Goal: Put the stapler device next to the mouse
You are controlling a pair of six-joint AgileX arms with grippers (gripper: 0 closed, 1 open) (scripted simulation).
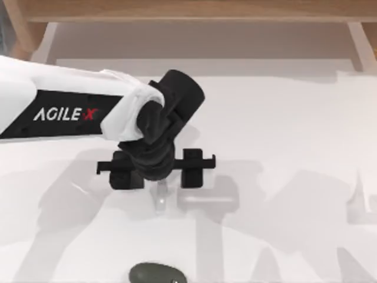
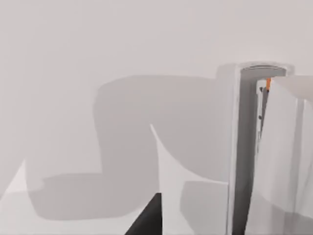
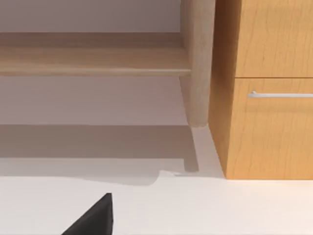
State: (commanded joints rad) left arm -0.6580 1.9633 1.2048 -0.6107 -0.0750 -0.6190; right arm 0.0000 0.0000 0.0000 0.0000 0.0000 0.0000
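1. Stapler (image 1: 160, 197) lies mid-table, just below the left hand (image 1: 156, 168), whose fingers are spread wide, holding nothing.
2. Lower straight down, straddle its narrow sides, then close.
3. Mouse (image 1: 156, 274) waits at the near edge.

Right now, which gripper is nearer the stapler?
Left. The left gripper hangs directly over the stapler, mid-table, with the stapler close up in the left wrist view. The right gripper is parked facing a wooden cabinet, away from it.
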